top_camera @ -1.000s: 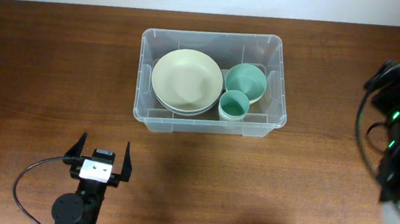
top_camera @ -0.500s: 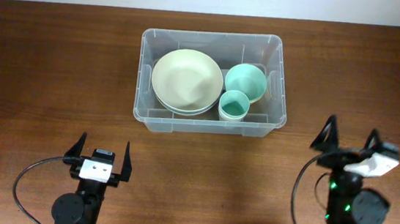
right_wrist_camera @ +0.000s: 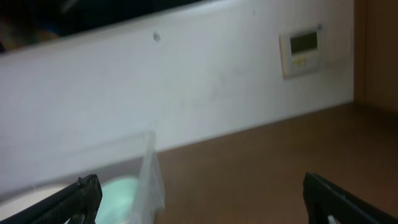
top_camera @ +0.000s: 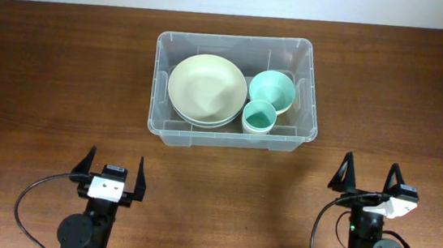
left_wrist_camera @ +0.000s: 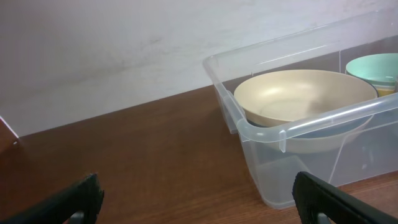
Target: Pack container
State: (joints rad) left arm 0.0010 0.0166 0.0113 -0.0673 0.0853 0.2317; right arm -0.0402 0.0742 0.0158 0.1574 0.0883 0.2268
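The clear plastic container (top_camera: 160,85) stands at the table's far middle. It holds stacked cream bowls (top_camera: 206,90), a teal bowl (top_camera: 272,90) and a teal cup (top_camera: 260,117). My left gripper (top_camera: 110,169) is open and empty at the front left, well short of the container. My right gripper (top_camera: 370,176) is open and empty at the front right. The left wrist view shows the container's corner (left_wrist_camera: 249,127) and the cream bowl (left_wrist_camera: 298,99) between the open fingers (left_wrist_camera: 199,199). The right wrist view shows a blurred container corner (right_wrist_camera: 148,177) and a teal shape (right_wrist_camera: 121,193).
The brown wooden table (top_camera: 47,75) runs to a white wall (left_wrist_camera: 124,50) at the back. A small wall panel (right_wrist_camera: 303,53) shows in the right wrist view. A black cable (top_camera: 30,203) loops beside the left arm's base.
The right arm swung in from the right edge and is still moving at the front right with its fingers open. The left arm and the container's contents have not moved.
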